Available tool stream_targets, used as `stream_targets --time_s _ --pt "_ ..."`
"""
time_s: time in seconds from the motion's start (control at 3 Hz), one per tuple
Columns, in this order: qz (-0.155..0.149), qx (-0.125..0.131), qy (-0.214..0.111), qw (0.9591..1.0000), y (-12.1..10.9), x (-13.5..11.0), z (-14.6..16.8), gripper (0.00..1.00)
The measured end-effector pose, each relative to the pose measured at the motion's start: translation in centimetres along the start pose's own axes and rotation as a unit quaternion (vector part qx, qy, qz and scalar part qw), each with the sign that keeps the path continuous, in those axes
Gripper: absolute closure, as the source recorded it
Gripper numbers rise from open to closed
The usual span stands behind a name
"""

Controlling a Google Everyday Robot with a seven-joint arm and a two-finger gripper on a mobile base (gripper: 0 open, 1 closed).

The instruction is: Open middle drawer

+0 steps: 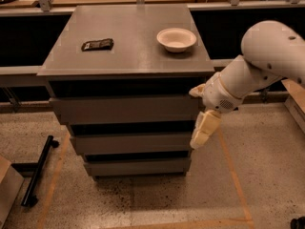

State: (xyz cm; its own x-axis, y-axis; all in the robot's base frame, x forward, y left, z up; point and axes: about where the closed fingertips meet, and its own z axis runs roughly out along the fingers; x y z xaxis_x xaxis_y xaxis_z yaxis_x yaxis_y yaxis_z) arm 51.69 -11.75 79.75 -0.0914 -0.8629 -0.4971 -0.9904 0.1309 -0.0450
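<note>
Right of centre, cream gripper (205,130) hung at right end of flat grey middle drawer (128,143); grip state unclear. Should catch edge, pull straight out.

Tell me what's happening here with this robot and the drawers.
A white robot arm reaches in from the right toward a grey three-drawer cabinet. Its cream gripper hangs pointing down at the right end of the flat grey middle drawer front. That drawer looks not yet pulled out. A white bowl and a small dark packet sit on top.
</note>
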Motion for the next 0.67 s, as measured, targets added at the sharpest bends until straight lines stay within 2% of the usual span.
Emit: stream_targets --time_s 0.33,0.67 --pt "-0.011 -0.003 -0.02 0.9997 -2.0 0.7 3.9 0.0" --pt "-0.008 -0.001 -0.036 0.9993 -4.2 1.9 7.6 0.0"
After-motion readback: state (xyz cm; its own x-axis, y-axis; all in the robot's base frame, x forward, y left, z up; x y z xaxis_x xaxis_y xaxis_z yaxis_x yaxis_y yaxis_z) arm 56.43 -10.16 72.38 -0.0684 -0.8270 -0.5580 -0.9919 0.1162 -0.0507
